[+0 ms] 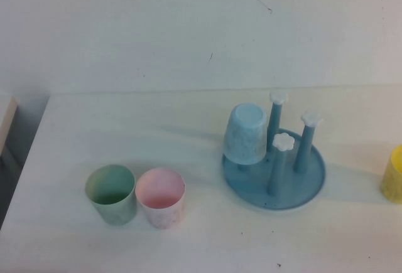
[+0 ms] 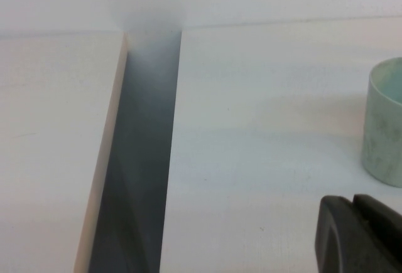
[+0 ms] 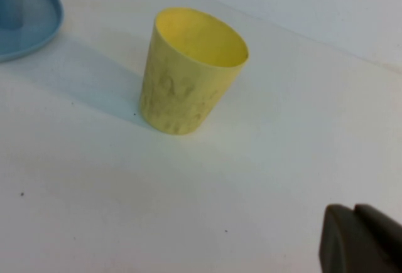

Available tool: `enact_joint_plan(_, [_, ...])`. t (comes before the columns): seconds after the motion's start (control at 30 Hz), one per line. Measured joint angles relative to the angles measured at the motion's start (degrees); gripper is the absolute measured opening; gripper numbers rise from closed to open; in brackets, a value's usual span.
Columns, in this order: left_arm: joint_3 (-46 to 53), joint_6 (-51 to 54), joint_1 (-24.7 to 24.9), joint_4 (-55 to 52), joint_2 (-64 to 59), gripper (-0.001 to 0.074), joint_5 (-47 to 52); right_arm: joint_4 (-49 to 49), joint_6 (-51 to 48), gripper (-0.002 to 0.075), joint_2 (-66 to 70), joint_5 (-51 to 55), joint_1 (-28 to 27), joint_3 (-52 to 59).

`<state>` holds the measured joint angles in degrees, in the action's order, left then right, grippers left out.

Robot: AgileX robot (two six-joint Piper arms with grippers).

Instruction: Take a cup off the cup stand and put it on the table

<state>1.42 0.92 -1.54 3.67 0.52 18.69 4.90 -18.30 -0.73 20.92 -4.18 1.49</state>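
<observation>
The pale yellow cup [image 1: 394, 174] stands upright on the white table [image 1: 125, 128] at the far right edge of the high view, right of the blue cup stand [image 1: 314, 188]. In the right wrist view the cup [image 3: 188, 72] stands open side up, apart from my right gripper [image 3: 353, 208], which is shut and empty over bare table. The stand's rim [image 3: 38, 28] shows beyond the cup. My left gripper [image 2: 353, 199] is shut and empty near the table's left end. Neither gripper shows in the high view.
A light blue cup [image 1: 246, 133] hangs upside down on one peg of the stand; three other pegs with white caps [image 1: 284, 141] are bare. A green cup [image 1: 112, 192] [image 2: 386, 128] and a pink cup [image 1: 161, 196] stand front left. A gap [image 2: 138, 160] separates the table from a neighbouring surface [image 2: 50, 147].
</observation>
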Motion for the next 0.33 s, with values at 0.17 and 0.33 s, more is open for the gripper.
enact_joint_plan(0.17, [0.00, 0.00, 1.69, 0.00, 0.00, -0.0002, 0.00, 0.00, 0.00, -0.0001, 0.00, 0.00, 0.00, 0.00])
enact_joint_plan(0.33, [0.00, 0.00, 4.62, 0.00, 0.00, -0.0003, 0.00, 0.00, -0.08, -0.0001, 0.00, 0.00, 0.00, 0.00])
